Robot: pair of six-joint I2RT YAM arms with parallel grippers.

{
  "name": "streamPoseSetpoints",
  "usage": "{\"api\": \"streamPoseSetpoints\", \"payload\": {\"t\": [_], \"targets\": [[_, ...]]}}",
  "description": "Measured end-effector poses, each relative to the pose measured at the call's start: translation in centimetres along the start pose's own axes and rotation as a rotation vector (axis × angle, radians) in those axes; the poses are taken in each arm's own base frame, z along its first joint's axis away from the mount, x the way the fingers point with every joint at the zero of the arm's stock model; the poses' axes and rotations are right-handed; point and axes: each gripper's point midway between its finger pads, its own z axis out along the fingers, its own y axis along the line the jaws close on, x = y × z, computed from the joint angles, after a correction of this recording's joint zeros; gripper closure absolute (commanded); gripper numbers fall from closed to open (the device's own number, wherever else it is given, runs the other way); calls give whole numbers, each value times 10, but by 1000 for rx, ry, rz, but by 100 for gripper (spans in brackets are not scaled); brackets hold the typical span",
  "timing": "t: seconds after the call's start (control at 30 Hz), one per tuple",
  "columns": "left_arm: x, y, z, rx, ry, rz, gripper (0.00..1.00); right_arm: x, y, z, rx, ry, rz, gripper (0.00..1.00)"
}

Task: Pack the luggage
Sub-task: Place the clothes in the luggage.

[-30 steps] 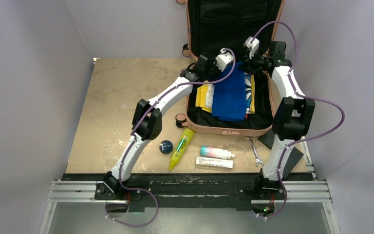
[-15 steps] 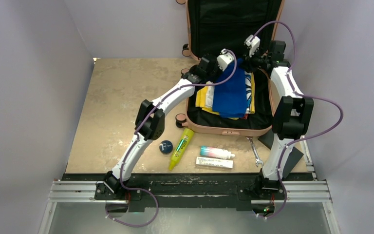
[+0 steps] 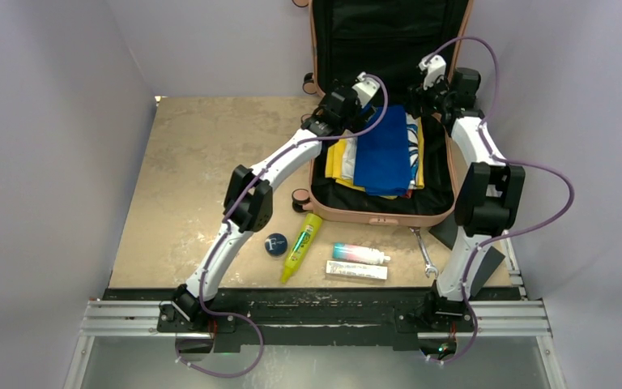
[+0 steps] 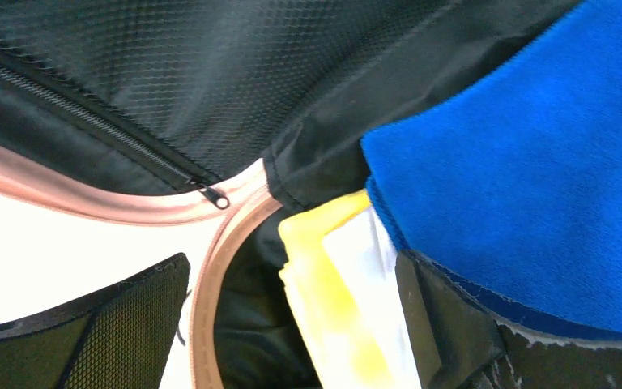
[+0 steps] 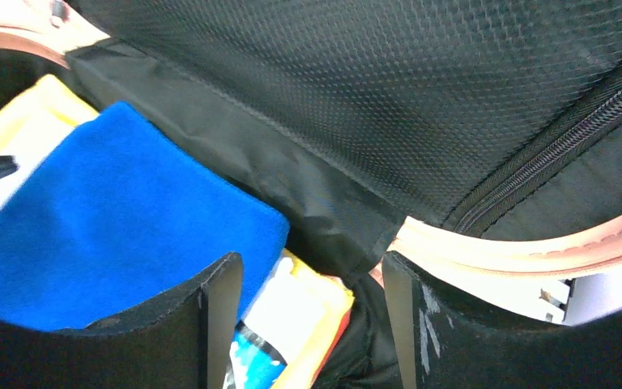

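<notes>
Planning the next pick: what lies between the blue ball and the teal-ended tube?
A yellow-green bottle lies between the blue ball and the teal-ended tube; the top external view shows it.

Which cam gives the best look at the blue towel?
Top external: most of the blue towel shows, lying atop the folded clothes inside the luggage. Left wrist catches only one corner; right wrist another corner, cropped by the frame.

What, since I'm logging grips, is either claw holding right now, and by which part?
Nothing is held. The left claw and right claw both stand open above the folded clothes in the suitcase.
</notes>
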Motion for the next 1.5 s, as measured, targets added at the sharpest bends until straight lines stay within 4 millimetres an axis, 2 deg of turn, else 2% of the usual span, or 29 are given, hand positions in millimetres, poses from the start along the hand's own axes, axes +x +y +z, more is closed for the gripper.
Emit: {"api": "streamPoseSetpoints", "payload": {"t": [0.17,0.3,0.4,0.53,0.6,0.67,0.8,0.9,0.97,1.07,1.13,1.23,1.3,1.4,1.5], "targets": [[-4,9,-4,-35,0,-4,4,-24,20,-27,-71,-51,-8,44],[-9,6,-23,28,28,-8,4,-35,60,-58,-175,-77,-59,51],[-18,10,-47,66,44,-15,4,-27,100,-73,-270,-70,-90,58],[-26,25,-87,79,60,-32,4,-7,149,-74,-407,-31,-109,81],[-23,40,-109,70,75,-43,4,6,172,-72,-476,-3,-111,90],[-19,58,-128,53,87,-57,4,17,190,-72,-531,26,-112,95],[1,100,-166,10,117,-89,4,34,215,-73,-608,74,-125,98],[17,119,-189,8,138,-97,2,45,223,-76,-634,97,-140,97],[27,116,-201,34,152,-86,2,53,225,-77,-641,114,-146,92],[44,98,-212,107,185,-64,1,59,226,-80,-646,132,-152,72],[64,80,-218,181,219,-45,1,56,224,-86,-638,135,-165,56],[100,55,-228,287,295,-30,1,35,221,-108,-623,103,-210,39],[124,39,-238,354,354,-27,1,11,218,-128,-602,49,-262,37],[149,18,-251,420,410,-6,1,-31,213,-166,-557,-53,-359,35],[163,-12,-268,488,435,33,1,-55,211,-191,-522,-115,-425,35]]}}
